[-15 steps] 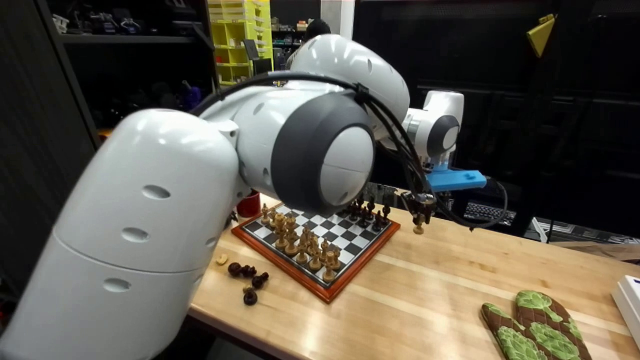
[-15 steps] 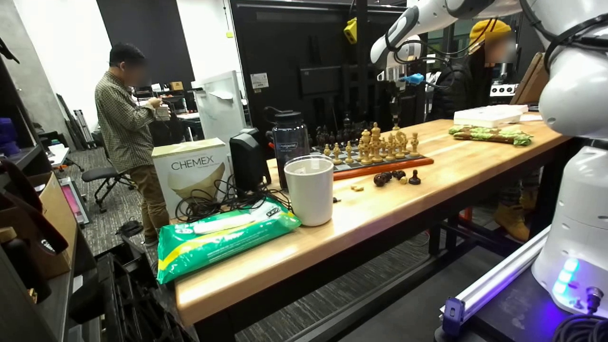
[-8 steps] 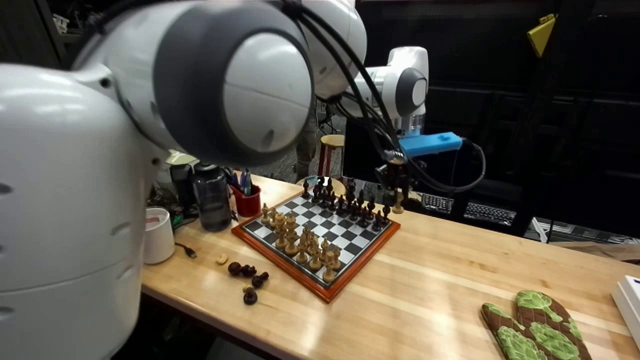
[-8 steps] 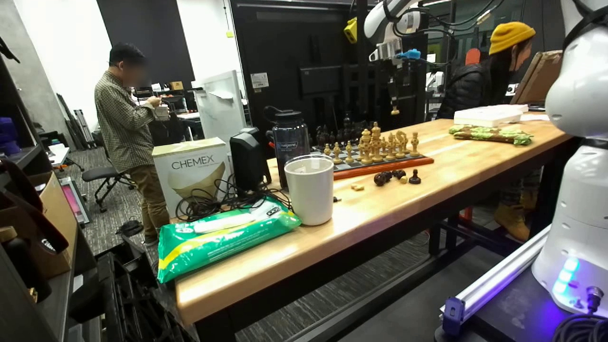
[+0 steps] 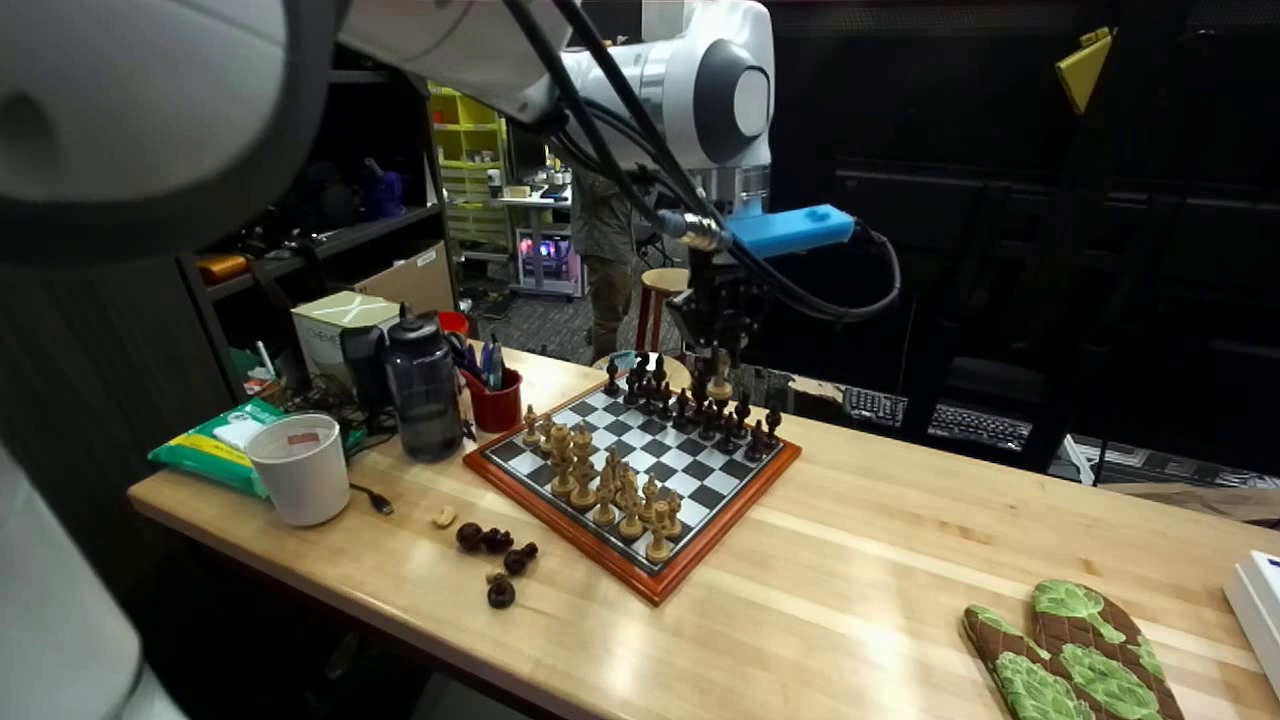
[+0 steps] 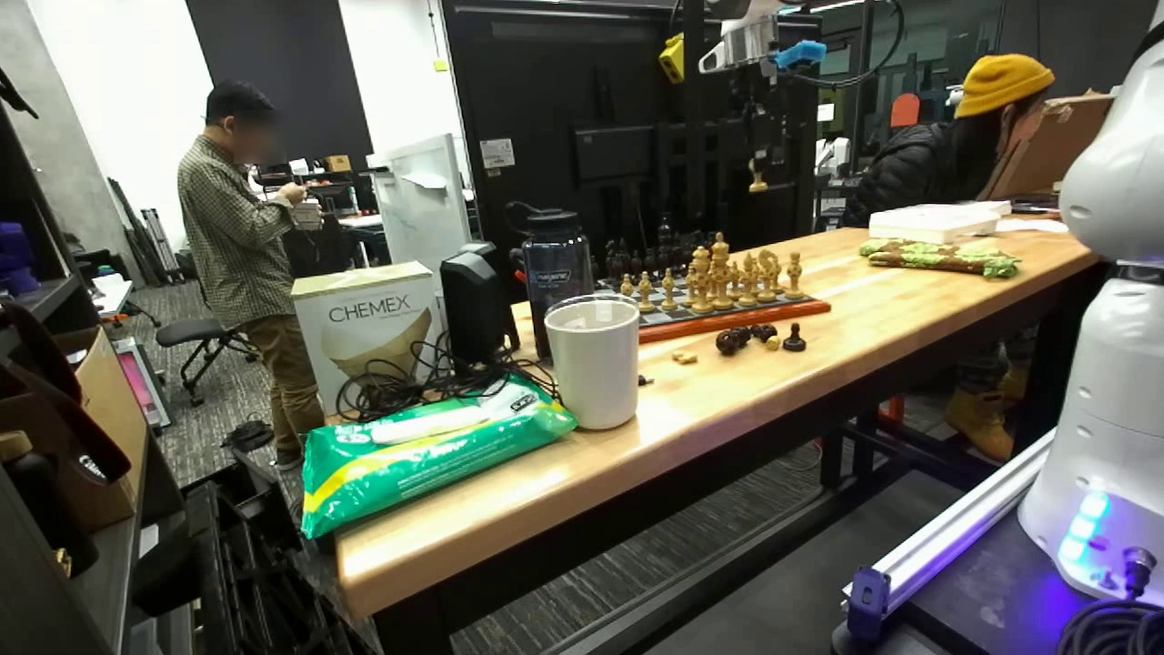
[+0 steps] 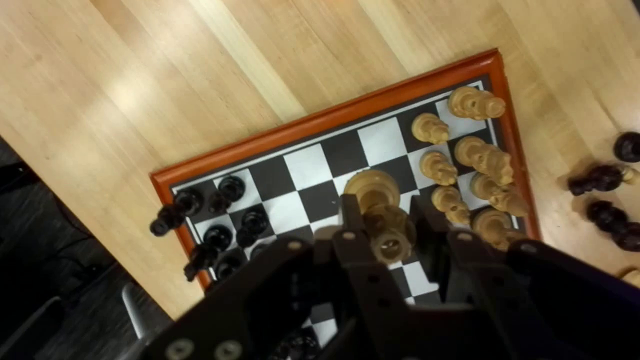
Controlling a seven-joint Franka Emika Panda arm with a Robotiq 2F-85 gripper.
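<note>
Steadiness looks like the heart of this carry: clenched on a light chess piece (image 7: 372, 186), the pincer (image 7: 386, 220) holds it roughly upright, base down, above the chessboard (image 7: 381, 139), so an even squeeze and slow, level travel should keep it from tilting. From left to right in the wrist view, standing dark pieces (image 7: 232, 189) crowd one end of the chessboard, bare squares lie in the middle, light pieces (image 7: 472, 102) fill the opposite end, and past the wooden border toppled dark pieces (image 7: 605, 177) lie on the desk (image 7: 100, 75); height over the crowded ends seems the safest guard against knocks. That view gives the squares but not the clearance. In an exterior view, left to right, a white cup (image 6: 591, 373) stands on the desk, the light chess piece shows well clear of everything below, one loose dark pawn (image 6: 794, 338) is plainly upright, and a person in a yellow hat (image 6: 918, 168) is beyond. In an exterior view a red pen cup (image 5: 495, 405) stands left of the chessboard, the light chess piece overlaps the dark row, making its height hard to judge, and a keyboard (image 5: 880, 407) appears farther right.
</note>
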